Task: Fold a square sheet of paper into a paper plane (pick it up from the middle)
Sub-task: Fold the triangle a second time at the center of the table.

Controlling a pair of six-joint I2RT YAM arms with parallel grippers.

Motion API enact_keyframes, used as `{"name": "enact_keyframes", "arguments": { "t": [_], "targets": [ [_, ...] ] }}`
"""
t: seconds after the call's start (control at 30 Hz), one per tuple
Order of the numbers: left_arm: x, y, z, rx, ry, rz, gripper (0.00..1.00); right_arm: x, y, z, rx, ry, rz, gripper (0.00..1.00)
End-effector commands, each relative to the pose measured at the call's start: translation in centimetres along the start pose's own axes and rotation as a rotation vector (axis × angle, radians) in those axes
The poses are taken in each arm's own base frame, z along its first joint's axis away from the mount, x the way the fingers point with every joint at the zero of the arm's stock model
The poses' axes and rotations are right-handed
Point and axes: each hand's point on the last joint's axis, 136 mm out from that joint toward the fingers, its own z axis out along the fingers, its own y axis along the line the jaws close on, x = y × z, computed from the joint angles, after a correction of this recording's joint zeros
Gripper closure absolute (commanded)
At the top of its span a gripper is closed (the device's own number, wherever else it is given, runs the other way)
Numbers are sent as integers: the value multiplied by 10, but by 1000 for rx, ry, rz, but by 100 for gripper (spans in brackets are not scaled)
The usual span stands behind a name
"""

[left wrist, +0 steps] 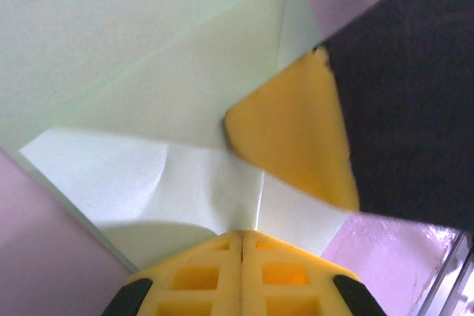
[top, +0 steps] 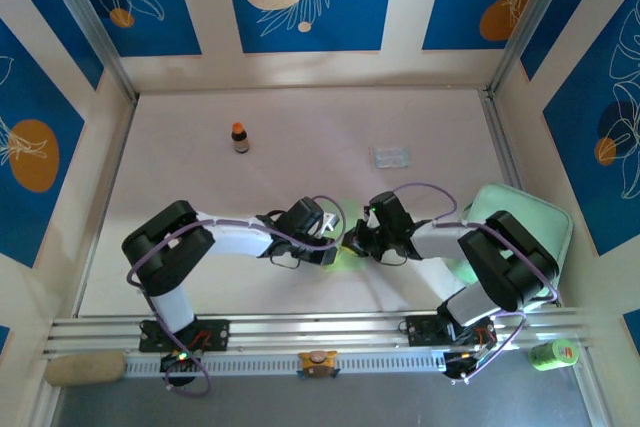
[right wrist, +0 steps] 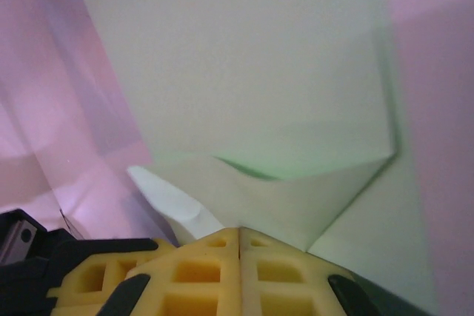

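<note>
While the thin, pale green square sheet of paper (left wrist: 133,57) lies at the near middle of the pale counter (top: 300,127), it is met from either side by the two arms. Diagonal creases and a turned-in flap are seen on the sheet in both wrist views. The step in hand is therefore judged to be the folding of corners toward a centre line, and no pointed dart is yet formed.

The yellow fingers of the left gripper (left wrist: 241,236) are pressed together, with their tips at the paper's edge. Those of the right gripper (right wrist: 239,232) are likewise pressed together beside a folded corner. Whether paper is pinched in either pair cannot be told.

The next move is judged to require that the sheet be held flat by one gripper while the crease is sharpened by the other.

A small brown bottle with an orange cap (top: 240,137) and a small clear plastic packet (top: 390,156) stand well apart on the far counter. A mint green rounded tray (top: 530,212) is set beneath the right arm.
</note>
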Motion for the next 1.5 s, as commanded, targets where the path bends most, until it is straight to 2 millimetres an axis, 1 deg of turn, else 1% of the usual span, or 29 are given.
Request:
{"name": "enact_keyframes", "arguments": {
  "t": [0.0,0.3,0.37,0.47,0.53,0.6,0.67,0.7,0.77,0.87,1.0,1.13,1.23,1.37,1.47],
  "targets": [
    [44,40,6,-121,127,-68,100,-11,-20,-6,46,-30,27,95],
    [44,40,6,-120,129,-68,100,-42,-25,-23,32,-101,64,95],
    [43,39,6,-118,126,-67,100,-46,-20,-29,11,-113,52,95],
    [41,38,5,-117,121,-65,100,-44,-5,-38,-28,-125,10,94],
    [40,37,4,-115,116,-63,100,-39,8,-40,-54,-123,-32,93],
    [40,37,4,-114,115,-63,100,-30,16,-36,-65,-99,-62,92],
    [40,37,4,-115,114,-65,100,-19,19,-27,-61,-60,-78,92],
    [39,36,4,-114,113,-64,100,-15,18,-23,-52,-44,-79,93],
    [39,36,4,-113,112,-67,100,-9,9,-13,-18,-22,-60,93],
    [38,34,4,-106,109,-68,100,-12,-8,-8,16,-23,-23,94],
    [39,34,3,-106,109,-68,100,-27,-22,-14,16,-54,27,94],
    [39,36,3,-110,106,-74,100,-45,-28,-27,29,-86,65,95],
    [38,35,3,-106,99,-78,100,-48,-16,-33,-27,-88,48,94],
    [34,32,2,-102,91,-70,100,-38,6,-39,-64,-89,-6,93],
    [32,31,0,-105,87,-62,100,-29,14,-36,-62,-87,-27,93]
  ]
}}
